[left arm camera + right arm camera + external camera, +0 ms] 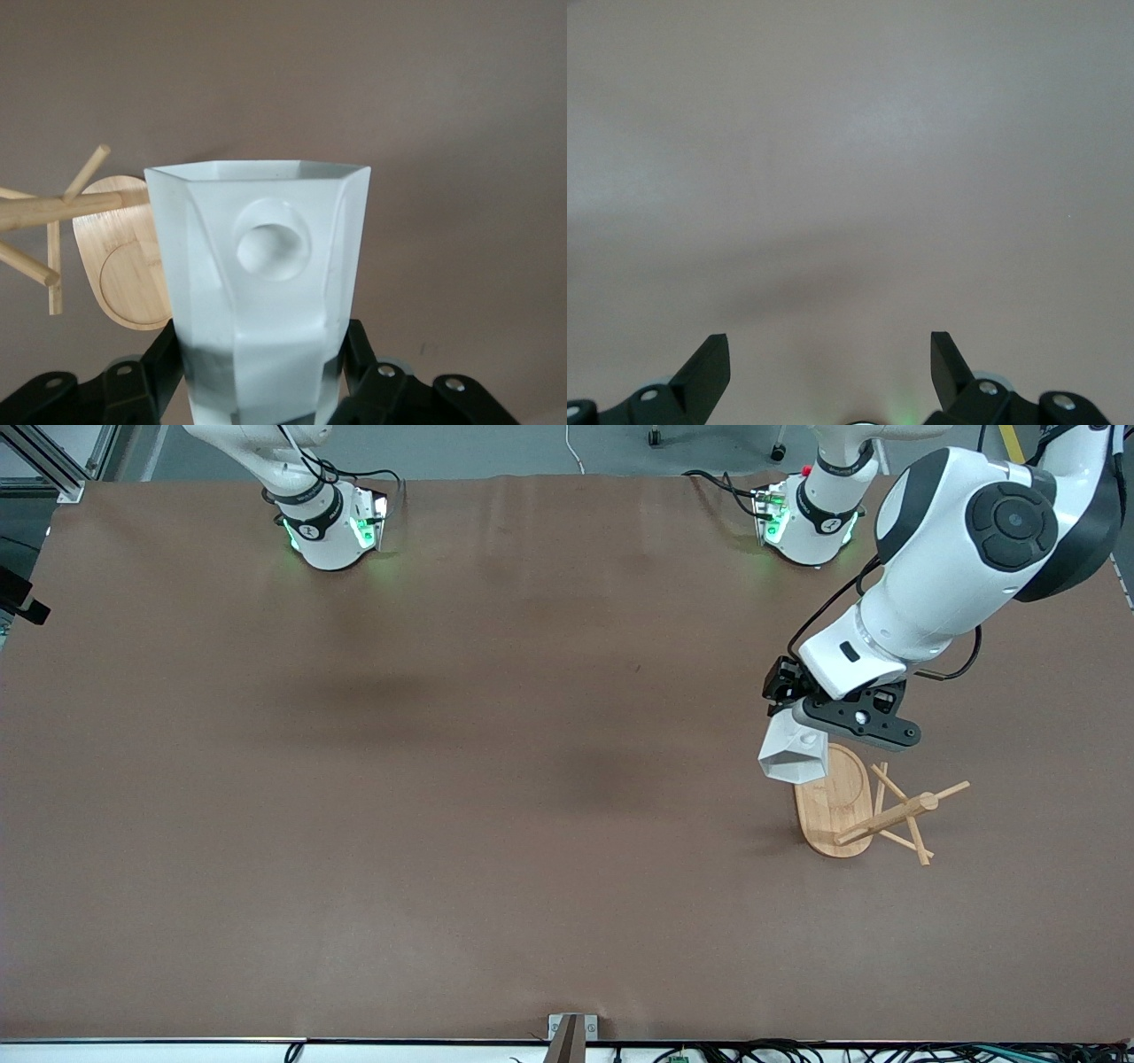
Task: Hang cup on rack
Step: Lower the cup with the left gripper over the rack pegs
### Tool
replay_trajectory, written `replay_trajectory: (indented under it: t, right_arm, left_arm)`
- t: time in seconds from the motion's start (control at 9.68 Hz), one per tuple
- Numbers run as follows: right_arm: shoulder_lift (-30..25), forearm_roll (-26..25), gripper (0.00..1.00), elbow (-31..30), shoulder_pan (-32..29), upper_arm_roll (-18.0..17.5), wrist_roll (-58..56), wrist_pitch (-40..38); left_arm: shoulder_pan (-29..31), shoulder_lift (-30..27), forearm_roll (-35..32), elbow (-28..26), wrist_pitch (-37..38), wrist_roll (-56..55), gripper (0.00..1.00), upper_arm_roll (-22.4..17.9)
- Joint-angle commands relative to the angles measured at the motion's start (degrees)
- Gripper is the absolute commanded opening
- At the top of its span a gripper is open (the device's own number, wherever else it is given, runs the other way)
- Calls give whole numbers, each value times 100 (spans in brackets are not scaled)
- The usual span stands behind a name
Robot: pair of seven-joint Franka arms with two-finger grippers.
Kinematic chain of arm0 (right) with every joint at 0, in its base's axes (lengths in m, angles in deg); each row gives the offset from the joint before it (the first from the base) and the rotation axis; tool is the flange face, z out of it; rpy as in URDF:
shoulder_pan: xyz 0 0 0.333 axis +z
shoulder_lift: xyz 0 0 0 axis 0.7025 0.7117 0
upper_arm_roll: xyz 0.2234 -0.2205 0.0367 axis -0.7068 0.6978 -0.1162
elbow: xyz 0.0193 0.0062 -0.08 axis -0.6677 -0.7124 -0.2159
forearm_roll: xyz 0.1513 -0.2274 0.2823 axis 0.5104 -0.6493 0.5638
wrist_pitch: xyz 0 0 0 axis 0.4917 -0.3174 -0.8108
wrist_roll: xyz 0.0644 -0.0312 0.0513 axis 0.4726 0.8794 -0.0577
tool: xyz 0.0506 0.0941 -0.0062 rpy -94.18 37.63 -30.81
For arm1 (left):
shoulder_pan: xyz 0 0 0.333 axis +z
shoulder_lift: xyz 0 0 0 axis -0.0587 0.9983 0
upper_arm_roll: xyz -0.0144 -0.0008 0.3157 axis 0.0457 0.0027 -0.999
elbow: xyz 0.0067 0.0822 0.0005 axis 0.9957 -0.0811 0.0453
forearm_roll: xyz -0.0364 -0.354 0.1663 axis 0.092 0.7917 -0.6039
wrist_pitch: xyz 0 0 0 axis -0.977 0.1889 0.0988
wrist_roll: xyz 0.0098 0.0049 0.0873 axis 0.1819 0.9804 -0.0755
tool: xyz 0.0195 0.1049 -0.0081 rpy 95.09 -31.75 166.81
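Observation:
The white faceted cup [793, 755] hangs in the air with my left gripper [795, 722] shut on its lower part. It is over the edge of the rack's oval base [837, 802] that lies toward the right arm's end. In the left wrist view the cup [257, 266] fills the middle, its round dimple [273, 239] facing the camera and black fingers [164, 354] pressing both sides. The bamboo rack [904, 812] stands on the table beside the cup, its pegs [62, 208] apart from it. My right gripper [830, 354] is open over bare table and holds nothing; that arm waits.
A brown mat [496, 779] covers the table. Both arm bases [328, 522] stand along the table's edge farthest from the front camera. A small metal bracket [571, 1032] sits at the edge nearest that camera.

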Motion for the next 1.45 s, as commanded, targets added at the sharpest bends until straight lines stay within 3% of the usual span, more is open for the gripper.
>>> replay_trajectory:
  t: [0.0,0.41,0.72,1.34]
  right_arm:
    - [76,-25,100,242,-24,-115,89,-107]
    - [67,-271,100,233,117,-281,115,-81]
    - [94,-184,100,242,109,-255,71,-99]
    - [85,-192,100,172,100,-238,63,139]
  left_arm:
    - [-3,-319,305,-1031,-572,700,2,-182]
    - [208,-250,745,-1437,-811,1888,3,-384]
    - [217,-232,1202,-1630,-811,2599,3,-752]
    - [252,145,1353,-1343,-995,3145,1,-903]
